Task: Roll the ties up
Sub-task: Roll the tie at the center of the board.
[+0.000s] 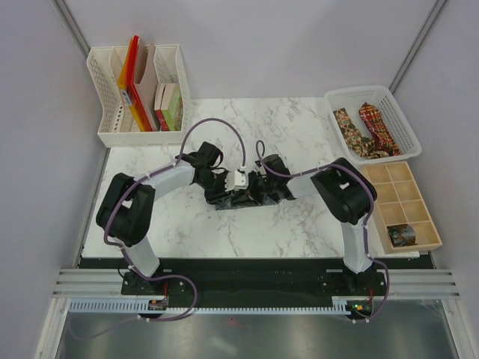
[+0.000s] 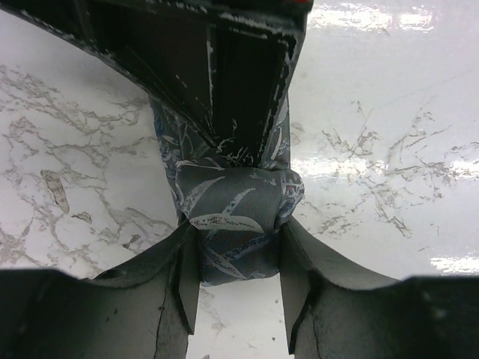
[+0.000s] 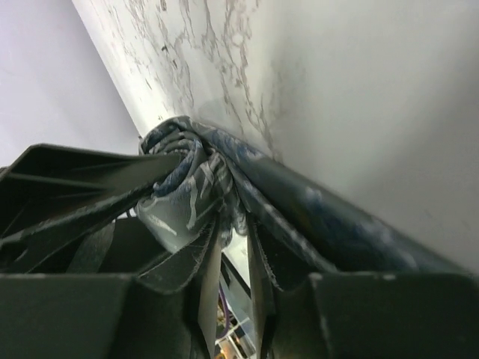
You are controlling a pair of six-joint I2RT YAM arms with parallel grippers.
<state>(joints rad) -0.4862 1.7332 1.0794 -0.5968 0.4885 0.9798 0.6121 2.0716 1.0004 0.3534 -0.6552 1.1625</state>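
We clench the rolled dark grey-green patterned fabric tie [image 2: 232, 194] in our left gripper [image 2: 238, 247] against uncoiling; whether the right gripper [image 3: 233, 239] grips, we cannot tell.

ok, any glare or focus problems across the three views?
Left wrist: glare bands blow out the table right of the rolled tie, itself sharp. Right wrist: the rolled tie is close and soft, foreground very dark, table washed grey. Top external: even light, sharp, no glare.
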